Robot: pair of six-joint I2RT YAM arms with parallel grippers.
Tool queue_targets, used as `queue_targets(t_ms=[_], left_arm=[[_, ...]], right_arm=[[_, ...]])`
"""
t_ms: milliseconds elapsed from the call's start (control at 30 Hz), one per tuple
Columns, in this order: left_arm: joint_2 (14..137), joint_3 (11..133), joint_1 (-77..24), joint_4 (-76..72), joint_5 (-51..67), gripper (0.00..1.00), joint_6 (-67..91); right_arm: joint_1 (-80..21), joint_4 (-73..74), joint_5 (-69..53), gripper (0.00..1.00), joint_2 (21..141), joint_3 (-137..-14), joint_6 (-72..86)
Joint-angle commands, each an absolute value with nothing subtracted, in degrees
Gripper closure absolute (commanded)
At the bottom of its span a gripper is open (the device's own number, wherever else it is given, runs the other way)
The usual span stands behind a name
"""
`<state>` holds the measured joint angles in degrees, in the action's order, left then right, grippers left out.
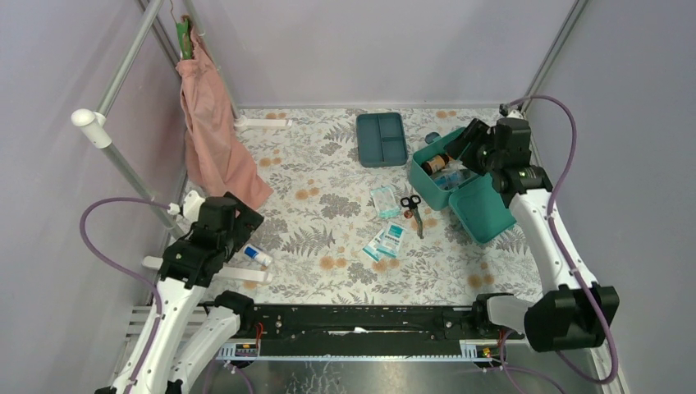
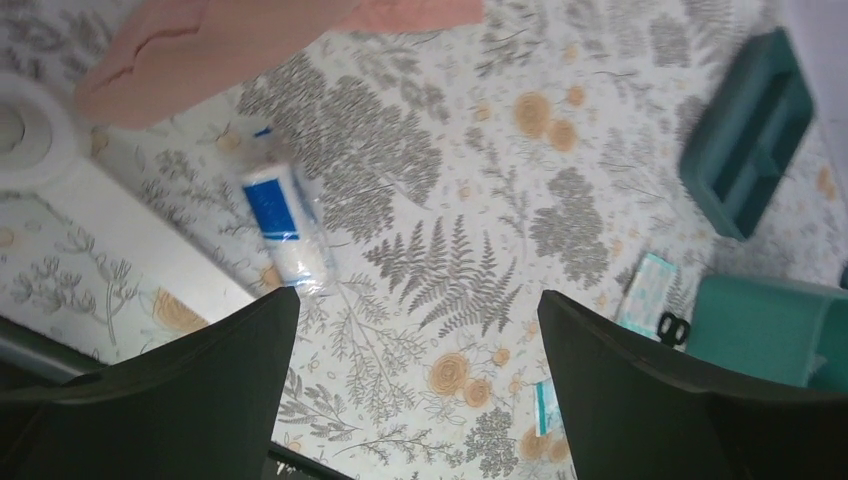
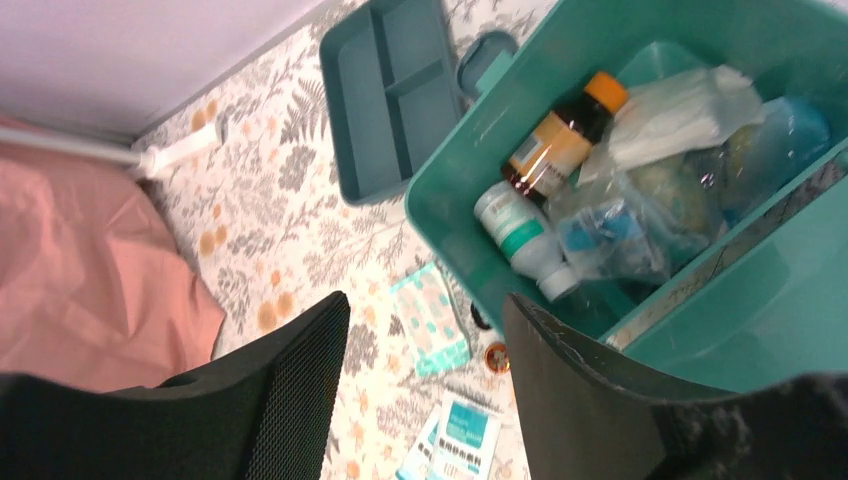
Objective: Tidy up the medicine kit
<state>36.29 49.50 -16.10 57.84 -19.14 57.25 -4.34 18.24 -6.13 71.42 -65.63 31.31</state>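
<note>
Black fingers of the right gripper [image 3: 422,315] were partly spread with nothing between them and touching nothing. They hung right above the medicine kit [image 3: 445,235], whose corner sat just past the gap in the wrist view. The kit was at the far right of the table with its lid [image 1: 483,212] flopped open toward the arms.

Inside it I counted one brown bottle [image 3: 560,140] with an orange cap, one white bottle [image 3: 520,235] with a teal label, and a heap of clear bags I couldn't count.

Just beside the kit were one pair of scissors [image 1: 413,209], one patterned plaster sheet [image 3: 430,320] and two small packets [image 1: 386,240]. One divided tray [image 3: 385,90] lay empty a bit further back.

Way over on the other side, the left gripper [image 2: 418,300] was spread as wide as it gets and was empty, well apart from the kit. One wrapped bandage roll [image 2: 285,225] lay on the table just beyond it, and one pink cloth [image 1: 209,123] hung behind.
</note>
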Motion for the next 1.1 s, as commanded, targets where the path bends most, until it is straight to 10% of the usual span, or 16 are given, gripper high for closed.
queue_targets(t_ms=[0, 600, 1067], left_arm=[[38.5, 45.3, -16.4, 61.1, -22.3, 0.03, 67.6], [54.2, 36.8, -16.5, 52.1, -27.6, 0.07, 71.3], [44.0, 43.1, -26.7, 65.5, -35.2, 0.12, 77.6]], right_arm=[[-4.7, 21.3, -14.3, 0.35, 66.8, -62.0, 29.9], [-6.9, 25.3, -19.4, 0.37, 56.4, -53.9, 29.1], [-6.8, 24.0, -19.6, 0.37, 55.7, -51.6, 29.8]])
